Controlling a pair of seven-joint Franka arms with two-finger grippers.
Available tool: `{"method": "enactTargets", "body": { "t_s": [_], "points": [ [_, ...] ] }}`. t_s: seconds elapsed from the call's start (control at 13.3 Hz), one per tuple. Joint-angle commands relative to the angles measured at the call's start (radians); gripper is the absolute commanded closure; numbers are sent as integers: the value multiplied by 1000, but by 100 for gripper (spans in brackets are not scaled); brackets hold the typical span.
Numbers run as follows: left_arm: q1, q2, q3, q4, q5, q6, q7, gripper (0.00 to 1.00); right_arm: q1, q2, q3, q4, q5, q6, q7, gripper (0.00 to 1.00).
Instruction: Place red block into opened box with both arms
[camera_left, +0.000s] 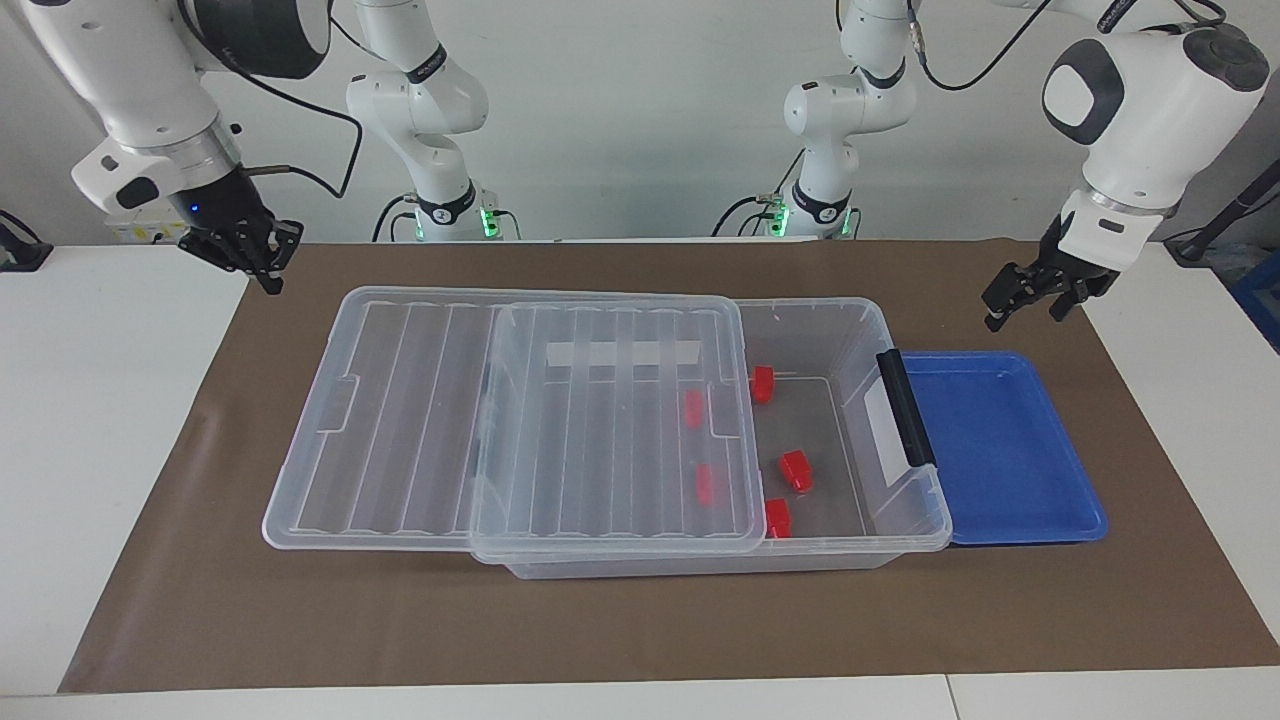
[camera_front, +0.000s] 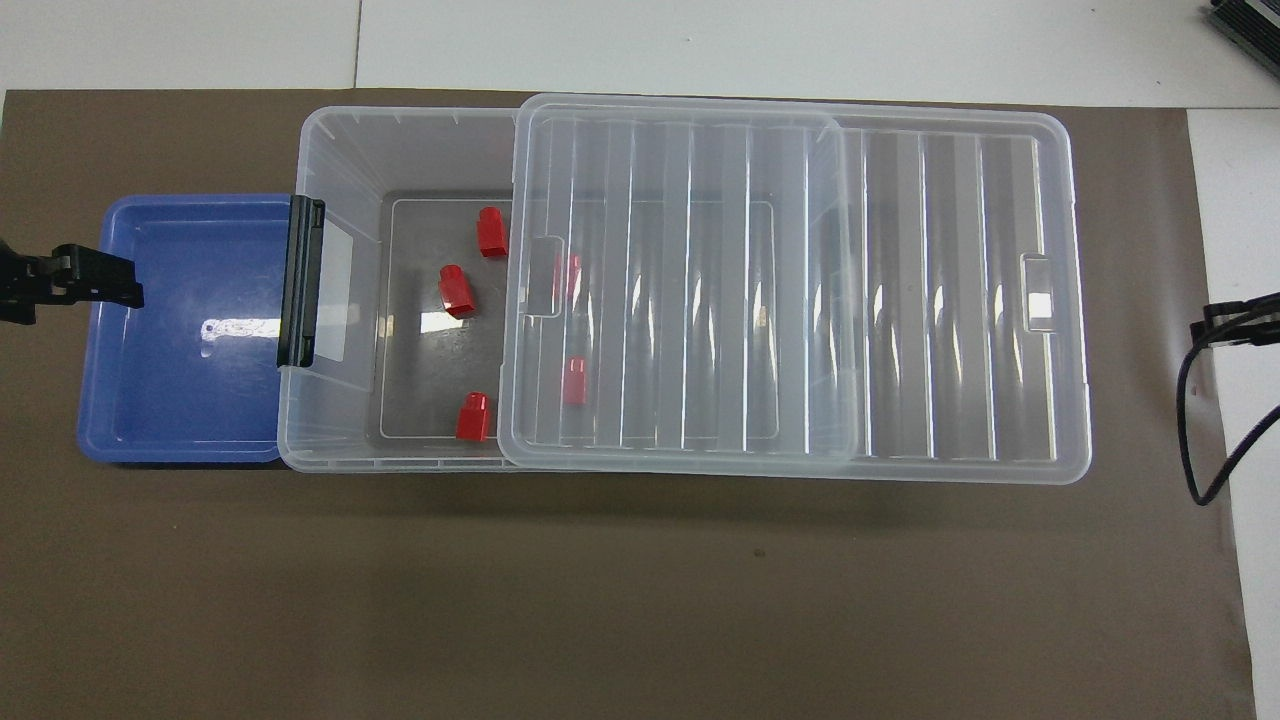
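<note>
- On the worktop, over a brown mat, sits the opened box, its ribbed clear lid slid toward the right arm's end so that the end with the black handle is uncovered.
- Inside the uncovered part lie three red blocks: one red block in the middle, another farther from the robots, a third nearer to them.
- Under the lid's edge two more red blocks show through the clear plastic, the second farther from the robots.
- Touching the handle end of the box, toward the left arm's end, is a blue tray with nothing in it.
- Left tool hangs over the tray's outer rim, at the end away from the box, its fingers spread wide and holding nothing.
- Right tool hangs over the mat's edge at the right arm's end, well apart from the lid, fingertips pressed together on nothing.
</note>
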Motion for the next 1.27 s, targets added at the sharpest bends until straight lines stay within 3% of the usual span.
{"method": "enactTargets", "body": {
  "t_s": [0.0, 0.45, 1.2],
  "points": [
    [5, -20, -5, 38, -18, -71, 19, 0, -49, 57, 11, -59, 1, 160, -114, 100],
    [-2, -31, -13, 44, -18, -86, 19, 0, -55, 220, 12, -54, 21, 419, -182, 100],
    [-15, -46, -16, 69, -18, -105, 17, 0, 11, 280, 17, -50, 142, 487, -161, 100]
  ]
}}
